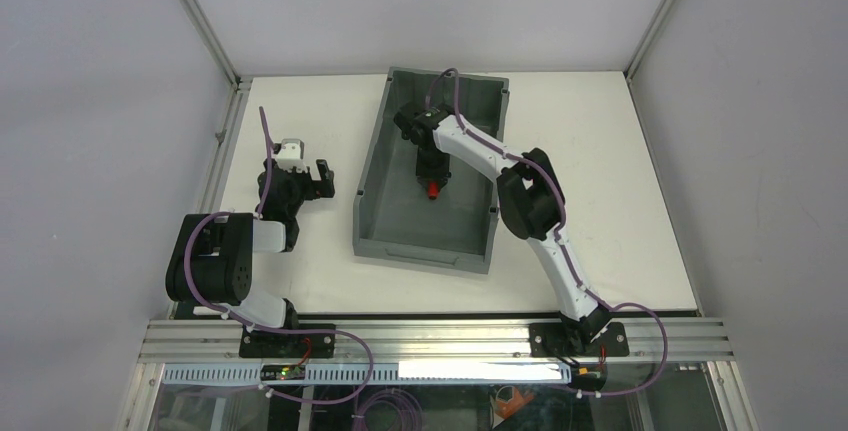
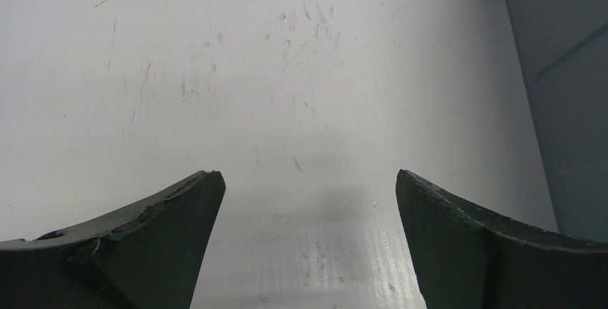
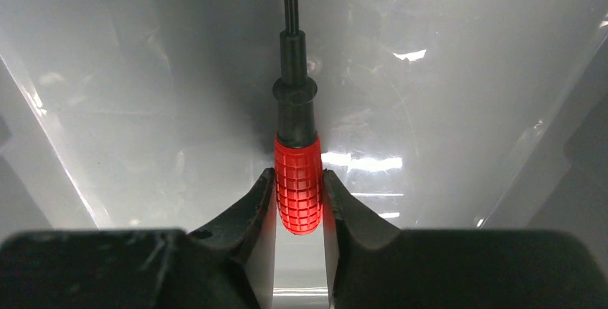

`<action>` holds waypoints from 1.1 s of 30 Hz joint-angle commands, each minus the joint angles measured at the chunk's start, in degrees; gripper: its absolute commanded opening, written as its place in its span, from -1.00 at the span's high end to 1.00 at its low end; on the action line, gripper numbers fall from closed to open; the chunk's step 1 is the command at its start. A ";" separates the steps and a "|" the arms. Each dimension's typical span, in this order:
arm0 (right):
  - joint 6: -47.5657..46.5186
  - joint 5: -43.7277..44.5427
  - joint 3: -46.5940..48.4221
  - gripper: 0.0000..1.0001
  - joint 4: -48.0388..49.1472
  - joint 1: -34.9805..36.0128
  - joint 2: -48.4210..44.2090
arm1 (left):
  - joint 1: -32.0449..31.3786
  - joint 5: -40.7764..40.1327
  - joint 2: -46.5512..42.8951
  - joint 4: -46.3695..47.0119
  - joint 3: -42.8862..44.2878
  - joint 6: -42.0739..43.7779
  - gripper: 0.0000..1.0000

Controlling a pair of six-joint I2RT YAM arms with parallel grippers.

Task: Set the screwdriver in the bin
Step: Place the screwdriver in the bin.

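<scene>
The grey bin (image 1: 378, 151) stands in the middle of the table. My right gripper (image 1: 432, 179) reaches down inside it, shut on the screwdriver (image 1: 432, 189). The right wrist view shows the ribbed red handle (image 3: 298, 193) pinched between both fingers, its black collar and thin shaft pointing away over the bin's glossy grey floor (image 3: 444, 108). My left gripper (image 1: 318, 179) hovers over the white table left of the bin, open, with nothing between its fingertips (image 2: 193, 201). Part of the bin's outer wall (image 2: 566, 108) fills the right side of the left wrist view.
The white table (image 1: 600, 151) extends on both sides of the bin, bounded by grey enclosure walls with metal corner posts. An aluminium rail (image 1: 440, 336) carrying both arm bases runs along the near edge. Scuffed table surface (image 2: 287, 72) lies under the left gripper.
</scene>
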 commanded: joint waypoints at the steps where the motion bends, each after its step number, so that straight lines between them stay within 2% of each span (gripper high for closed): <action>1: 1.50 0.74 0.63 0.58 2.10 -0.32 0.22 | -0.27 1.27 -1.69 1.95 -0.48 -0.55 -0.98; 21: 0.82 -0.58 0.24 0.17 2.36 -0.67 -0.62 | -0.27 1.31 -1.70 1.92 -0.44 -0.54 -0.98; 33: -2.04 0.38 3.49 -0.27 0.68 -0.67 -7.72 | -0.23 1.27 -1.70 1.92 -0.49 -0.54 -0.98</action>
